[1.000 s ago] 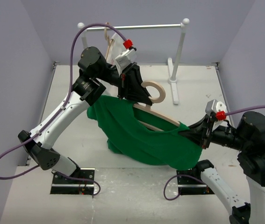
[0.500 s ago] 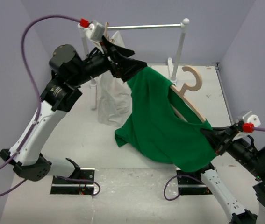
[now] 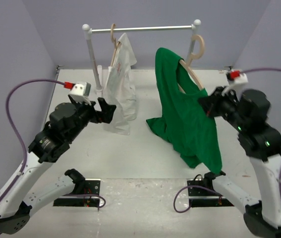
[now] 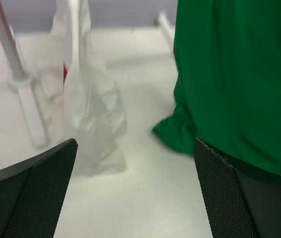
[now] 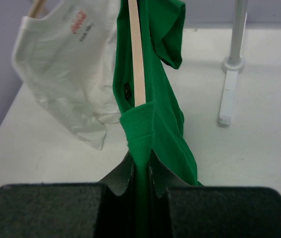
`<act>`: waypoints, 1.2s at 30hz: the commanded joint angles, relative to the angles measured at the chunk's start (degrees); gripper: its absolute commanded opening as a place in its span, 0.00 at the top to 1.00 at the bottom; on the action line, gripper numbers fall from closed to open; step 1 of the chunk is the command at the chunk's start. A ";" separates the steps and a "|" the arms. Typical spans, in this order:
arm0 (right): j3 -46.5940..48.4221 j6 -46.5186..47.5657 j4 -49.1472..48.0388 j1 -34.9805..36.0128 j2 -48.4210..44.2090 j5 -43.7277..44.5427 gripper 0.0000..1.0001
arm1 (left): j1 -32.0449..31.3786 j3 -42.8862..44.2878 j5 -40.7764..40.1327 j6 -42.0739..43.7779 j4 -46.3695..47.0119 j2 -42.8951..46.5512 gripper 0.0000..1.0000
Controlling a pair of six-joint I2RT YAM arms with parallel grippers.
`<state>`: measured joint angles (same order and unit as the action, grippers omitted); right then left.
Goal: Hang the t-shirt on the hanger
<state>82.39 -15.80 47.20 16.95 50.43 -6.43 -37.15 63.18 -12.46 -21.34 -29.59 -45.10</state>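
The green t-shirt [image 3: 185,119] hangs draped over the tan wooden hanger [image 3: 196,47], whose hook is up by the right end of the rail; I cannot tell whether it rests on it. My right gripper [image 3: 205,105] holds the shirt's upper right side. In the right wrist view its jaws [image 5: 140,161] are shut on the green t-shirt [image 5: 165,119] at a ribbed edge, with the hanger's arm [image 5: 136,54] running up from the grip. My left gripper [image 3: 109,110] is open and empty at the left, apart from the green shirt [image 4: 239,74]. In its own view, the left gripper [image 4: 134,144] shows bare table between its fingers.
A white t-shirt [image 3: 120,84] hangs on another hanger at the left of the metal rail [image 3: 145,29], just in front of my left gripper. The rail's left post [image 3: 91,59] and right post [image 5: 229,84] stand on the table. Lilac walls close in the back and both sides.
My left gripper opened, let go of the green shirt and dropped back to the left. My right arm carried the hanger and shirt back to the rail's right end.
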 commanded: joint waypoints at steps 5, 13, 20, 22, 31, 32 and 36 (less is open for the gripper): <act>-0.15 -6.06 -25.41 8.74 15.75 23.60 1.00 | 0.14 -8.13 -1.45 6.11 -13.50 6.70 0.00; 8.69 -5.09 -29.62 10.64 27.22 29.47 1.00 | 0.14 -13.26 -4.86 5.69 -5.14 15.07 0.00; 18.41 -4.12 -27.85 10.56 36.31 30.07 1.00 | 0.14 -24.14 -4.88 4.53 3.11 21.73 0.00; 18.07 -5.36 -28.27 10.63 37.48 29.50 1.00 | 0.22 -25.00 -6.79 4.55 3.54 21.94 0.00; 10.99 -8.51 -34.09 10.64 40.80 26.31 1.00 | 0.41 -25.58 -5.29 4.29 3.58 18.05 0.00; 10.25 -8.83 -34.50 10.64 40.80 26.35 1.00 | 0.41 -25.62 -5.29 4.29 3.63 18.14 0.00; 6.08 -10.00 -36.99 11.33 40.54 26.41 1.00 | 0.50 -25.89 -5.78 4.20 3.71 19.02 0.00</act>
<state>91.20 -23.34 17.79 27.47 91.01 19.83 -37.12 37.62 -16.99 -16.91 -29.19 -26.90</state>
